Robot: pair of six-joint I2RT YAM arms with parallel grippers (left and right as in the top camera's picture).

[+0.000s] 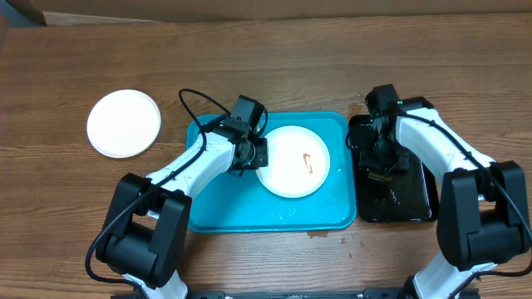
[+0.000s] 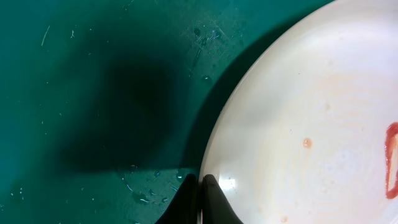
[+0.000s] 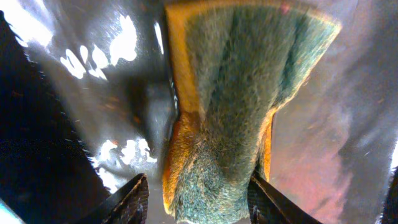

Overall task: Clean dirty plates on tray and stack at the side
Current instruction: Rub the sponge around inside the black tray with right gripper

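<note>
One white plate (image 1: 293, 162) with a red sauce smear (image 1: 308, 161) lies in the turquoise tray (image 1: 224, 208). My left gripper (image 1: 249, 154) is at the plate's left rim. In the left wrist view its jaws (image 2: 202, 186) are pinched shut on the rim of the plate (image 2: 298, 112) above the wet tray floor (image 2: 93, 74). My right gripper (image 1: 381, 159) is low over the black tray. Its jaws (image 3: 199, 196) are open around a green and yellow sponge (image 3: 236, 93), with a gap at the left finger. Another white plate (image 1: 123, 123) lies on the table at the left.
The narrow black tray (image 1: 416, 199) stands right of the turquoise tray, its floor wet and shiny (image 3: 106, 93). A small sauce spot (image 1: 316, 233) marks the table at the turquoise tray's front edge. The wooden table (image 1: 66, 216) surrounds both trays.
</note>
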